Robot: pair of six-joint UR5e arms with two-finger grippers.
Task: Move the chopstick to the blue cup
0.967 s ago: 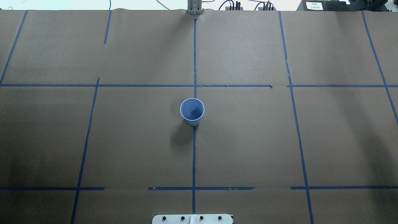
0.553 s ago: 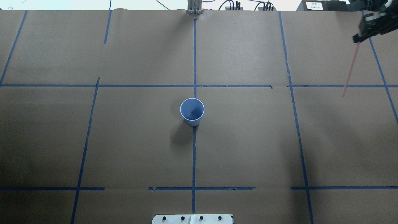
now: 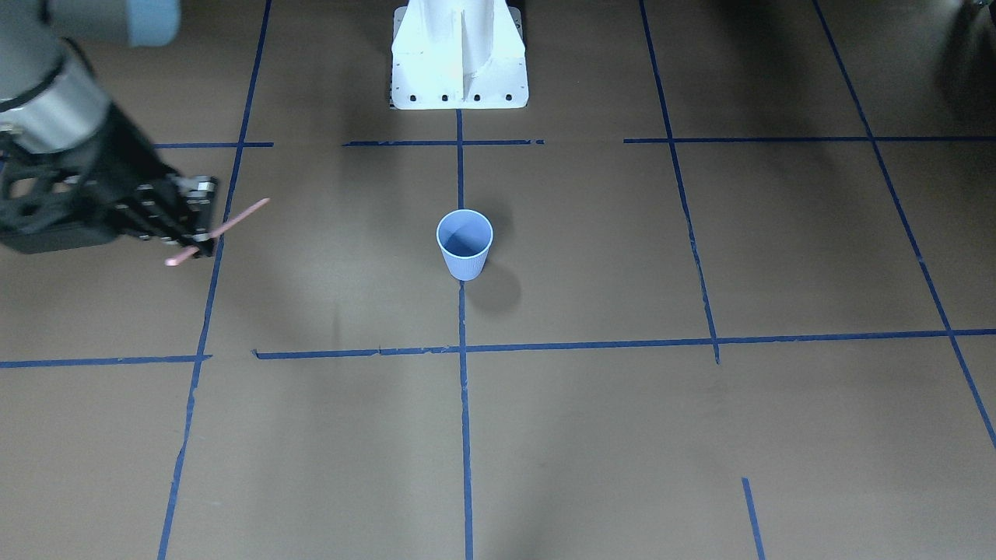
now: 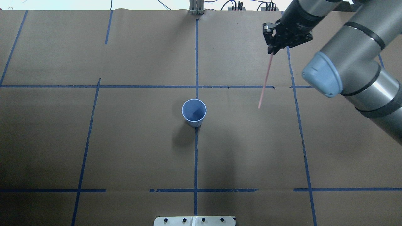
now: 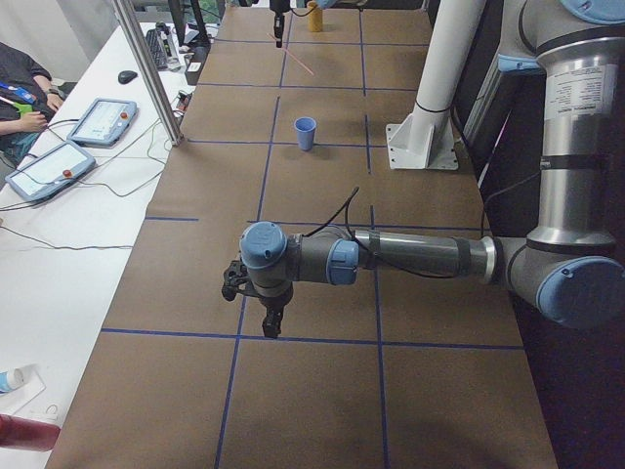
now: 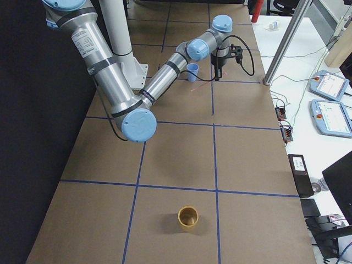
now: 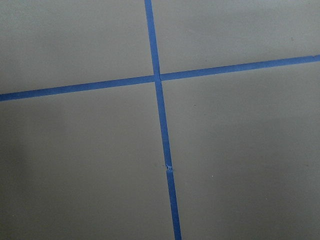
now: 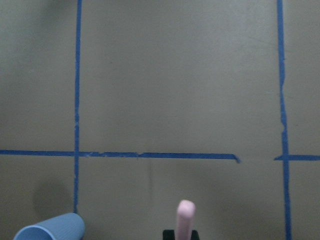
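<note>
The blue cup (image 4: 194, 111) stands upright and empty at the table's middle; it also shows in the front view (image 3: 464, 243) and at the bottom left of the right wrist view (image 8: 50, 229). My right gripper (image 4: 272, 50) (image 3: 204, 237) is shut on the pale pink chopstick (image 4: 265, 80) (image 3: 237, 216), held above the table to the cup's right and farther from me. The stick's tip shows in the right wrist view (image 8: 185, 220). My left gripper (image 5: 270, 318) hangs low over the table's left end; I cannot tell whether it is open or shut.
A yellow cup (image 6: 188, 218) stands near the table's right end. The white robot base (image 3: 459, 70) sits at the near edge. Blue tape lines (image 4: 196, 157) cross the brown table. The left wrist view shows only table and tape (image 7: 160, 100).
The right arm came into the overhead view from the right edge and moved left with the chopstick in its gripper, closer to the cup. The cup has not moved.
</note>
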